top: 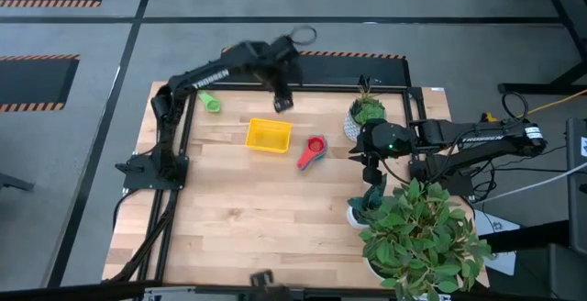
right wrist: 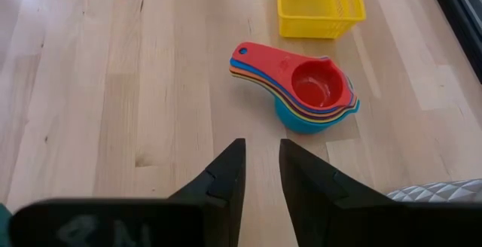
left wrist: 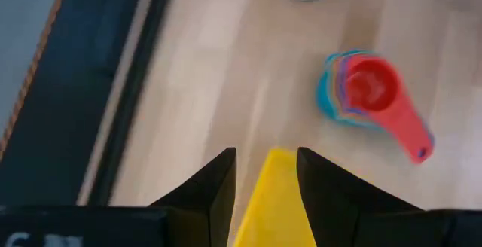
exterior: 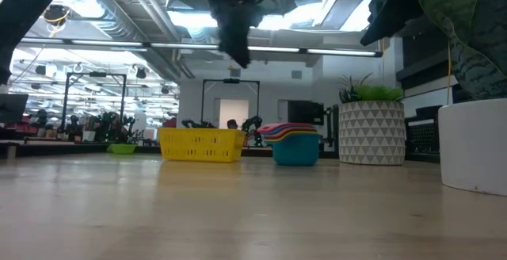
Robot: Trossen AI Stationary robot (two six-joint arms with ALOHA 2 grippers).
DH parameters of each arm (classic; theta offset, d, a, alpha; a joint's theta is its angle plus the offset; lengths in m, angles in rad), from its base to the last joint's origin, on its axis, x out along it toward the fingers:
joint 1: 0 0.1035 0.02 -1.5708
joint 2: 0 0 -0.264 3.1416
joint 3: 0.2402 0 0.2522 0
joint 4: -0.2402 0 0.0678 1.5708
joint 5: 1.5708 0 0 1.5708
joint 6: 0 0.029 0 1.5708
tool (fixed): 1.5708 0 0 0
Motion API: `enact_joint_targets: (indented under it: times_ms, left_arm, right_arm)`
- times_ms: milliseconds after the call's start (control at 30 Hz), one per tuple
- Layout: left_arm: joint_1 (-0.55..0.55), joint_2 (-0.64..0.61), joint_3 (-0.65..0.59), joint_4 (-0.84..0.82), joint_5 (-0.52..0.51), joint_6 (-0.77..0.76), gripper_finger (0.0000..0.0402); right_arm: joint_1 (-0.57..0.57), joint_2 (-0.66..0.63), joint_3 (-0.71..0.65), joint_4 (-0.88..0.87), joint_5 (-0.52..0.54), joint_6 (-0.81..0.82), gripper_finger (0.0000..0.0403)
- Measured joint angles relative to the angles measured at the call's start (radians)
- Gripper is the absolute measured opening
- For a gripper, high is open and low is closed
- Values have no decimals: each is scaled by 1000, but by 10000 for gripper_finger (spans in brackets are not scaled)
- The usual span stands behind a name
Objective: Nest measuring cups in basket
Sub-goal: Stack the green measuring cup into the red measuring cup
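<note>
Item one: yellow basket (top: 269, 136) on the table (top: 238, 228); I use it as my landmark.

Item two: nested stack of cups (top: 312, 151), red on top, just beside the basket, outside it.

Item three: one green cup (top: 212, 105), well apart.

Left gripper (top: 282, 104) raised over the basket's far edge, released, empty. Right gripper (right wrist: 260, 173) facing the stack, narrowly parted, empty.

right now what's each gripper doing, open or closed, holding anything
left gripper: open, empty, raised over the far edge of the yellow basket.
right gripper: open, empty, facing the nested cups.
</note>
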Motion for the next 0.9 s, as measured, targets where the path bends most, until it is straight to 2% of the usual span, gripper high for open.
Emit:
enact_joint_targets:
  times_ms: [200,433,633,900]
  left_arm:
    - [148,-4,27,-157,-2,14,134]
    - [304,-7,-24,-193,0,33,134]
    - [408,-7,-156,-188,-1,-9,134]
    - [475,-6,-421,-136,-22,-42,134]
  right_arm:
    - [0,0,0,0,0,-1,87]
    - [0,0,0,0,0,-2,87]
    - [0,0,0,0,0,-3,87]
    - [0,0,0,0,0,-6,87]
